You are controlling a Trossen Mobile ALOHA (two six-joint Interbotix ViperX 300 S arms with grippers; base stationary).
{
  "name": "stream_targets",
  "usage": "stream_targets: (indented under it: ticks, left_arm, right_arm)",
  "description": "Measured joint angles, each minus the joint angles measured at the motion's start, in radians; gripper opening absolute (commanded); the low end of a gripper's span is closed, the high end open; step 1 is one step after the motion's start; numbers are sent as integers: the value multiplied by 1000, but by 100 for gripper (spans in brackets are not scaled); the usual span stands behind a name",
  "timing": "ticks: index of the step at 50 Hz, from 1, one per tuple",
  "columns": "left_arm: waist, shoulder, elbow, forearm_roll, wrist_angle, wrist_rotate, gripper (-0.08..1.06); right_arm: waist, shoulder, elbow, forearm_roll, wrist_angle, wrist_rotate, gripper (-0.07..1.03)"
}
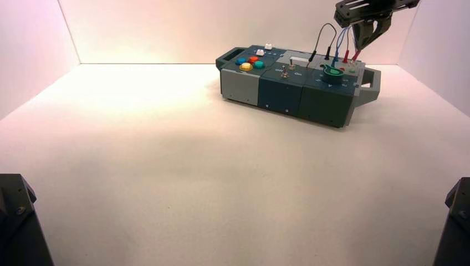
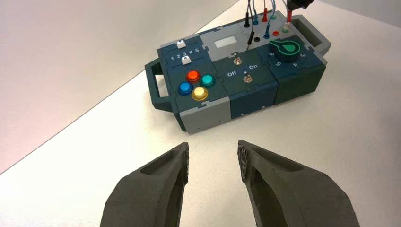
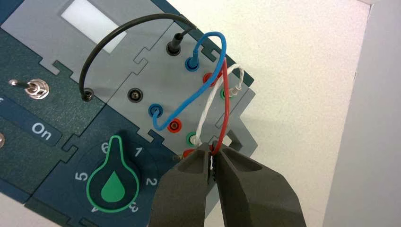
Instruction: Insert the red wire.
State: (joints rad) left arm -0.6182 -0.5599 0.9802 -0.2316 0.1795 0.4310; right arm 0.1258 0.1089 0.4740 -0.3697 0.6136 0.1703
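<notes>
The red wire [image 3: 226, 94] arches up from a red socket [image 3: 209, 78] at the far corner of the box [image 1: 277, 88]. Its free end runs down into my right gripper [image 3: 211, 150]. That gripper is shut on the wire's red plug [image 3: 187, 152], whose metal pin pokes out sideways just above the box top. An empty red socket [image 3: 175, 125] lies close by, beside the blue plug [image 3: 155, 111]. In the high view the right gripper [image 1: 366, 37] hovers over the box's right rear corner. My left gripper [image 2: 213, 153] stands open and empty, well short of the box [image 2: 246, 99].
A black lead [image 3: 108, 35], a blue lead [image 3: 210, 71] and a white cord [image 3: 208, 106] crowd the same socket field. A green knob [image 3: 112, 182] points between 6 and 1. A toggle switch [image 3: 35, 88] sits by the "On" label. White walls enclose the table [image 1: 166, 166].
</notes>
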Motion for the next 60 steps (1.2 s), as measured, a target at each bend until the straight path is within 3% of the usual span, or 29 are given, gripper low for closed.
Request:
stream_targets:
  ticks: [25, 38, 60]
  left_arm:
    - [0, 0, 0, 0, 2, 0, 56]
    - [0, 0, 0, 0, 2, 0, 56]
    - [0, 3, 0, 0, 2, 0, 56]
  right_arm:
    - [31, 8, -9, -6, 20, 2, -2]
    - [57, -51, -5, -5, 66, 2, -2]
    - [60, -95, 12, -8, 63, 0, -2]
